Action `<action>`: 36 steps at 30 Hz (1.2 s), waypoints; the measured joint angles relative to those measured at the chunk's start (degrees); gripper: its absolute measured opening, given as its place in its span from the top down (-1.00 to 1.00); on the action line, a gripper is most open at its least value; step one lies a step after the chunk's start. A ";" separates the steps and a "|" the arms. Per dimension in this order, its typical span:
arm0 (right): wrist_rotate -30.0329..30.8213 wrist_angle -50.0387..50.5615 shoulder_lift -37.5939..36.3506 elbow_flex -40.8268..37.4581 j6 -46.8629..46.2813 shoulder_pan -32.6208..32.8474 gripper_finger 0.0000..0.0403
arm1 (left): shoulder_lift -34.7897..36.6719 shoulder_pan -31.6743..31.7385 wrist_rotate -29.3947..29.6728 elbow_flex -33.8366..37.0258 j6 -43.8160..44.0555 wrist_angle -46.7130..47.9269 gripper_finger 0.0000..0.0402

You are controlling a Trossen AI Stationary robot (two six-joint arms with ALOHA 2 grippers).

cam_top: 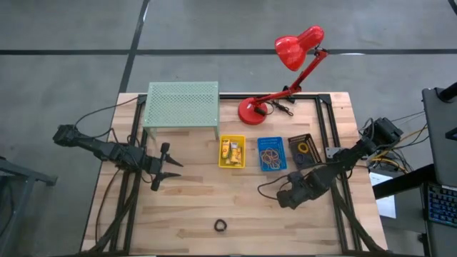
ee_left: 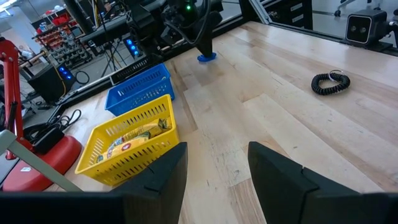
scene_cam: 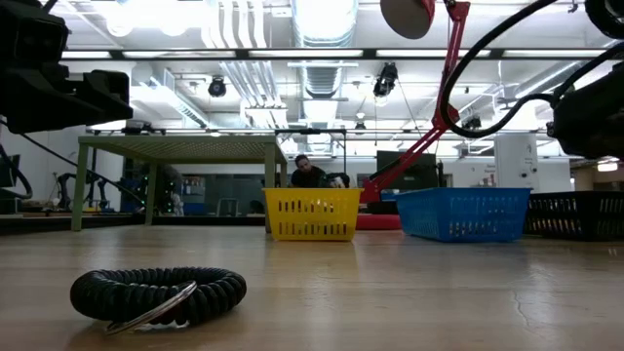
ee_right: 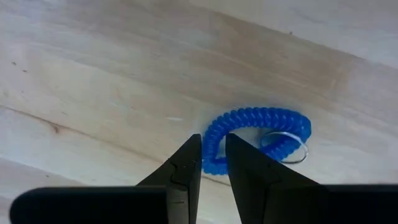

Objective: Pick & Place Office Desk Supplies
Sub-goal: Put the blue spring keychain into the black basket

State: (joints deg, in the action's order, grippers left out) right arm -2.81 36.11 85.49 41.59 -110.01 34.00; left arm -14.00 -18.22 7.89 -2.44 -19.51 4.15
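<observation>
Near the lower right of the table, right gripper (ee_right: 213, 158): tips point down at the wood, jaws nearly together, pinching one side of the blue coil loop (ee_right: 261, 138); in the high view the gripper's own body hides the loop
Blue coil loop: lies flat, long axis across the right wrist frame, a metal key ring at its right end; in the left wrist view only a small blue patch under the far arm
Black coil loop (cam_top: 221, 226): lies alone at bottom centre of the high view, well apart from both arms; fills the lower left of the low view, metal ring at its front
Left gripper (cam_top: 170, 168): centre left of the high view, above the wood, fingers spread, nothing between them
Yellow bin (cam_top: 231, 152): yellow packets inside; their print is too small to read
Blue bin (cam_top: 271, 153): thin loops inside, hard to tell apart
Black bin (cam_top: 303, 149): partly covered by the right arm; a yellowish ring shows inside
Lamp (cam_top: 285, 71): head cut off at the top of the low view
Green mesh shelf (cam_top: 182, 105): upper left of the table
</observation>
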 joint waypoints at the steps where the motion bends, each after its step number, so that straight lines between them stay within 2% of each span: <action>1: 0.00 -0.54 0.00 -0.37 -0.01 0.01 0.64 | 0.00 0.00 0.01 0.00 0.00 -0.01 0.14; 14: -0.07 -1.24 0.00 -1.71 -1.03 0.00 0.68 | 0.00 0.04 0.01 0.00 0.02 0.01 0.14; 24: -0.15 -1.99 0.00 -1.73 -1.01 0.00 0.86 | 0.00 0.02 -0.01 0.00 0.07 0.01 0.14; 36: -2.54 -2.22 -0.92 -1.18 -0.81 -0.02 0.81 | -0.02 0.02 0.01 0.00 0.16 0.00 0.14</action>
State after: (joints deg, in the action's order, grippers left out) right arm -5.35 33.89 84.57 40.41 -110.82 33.98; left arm -14.02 -18.20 7.90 -2.44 -19.34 4.16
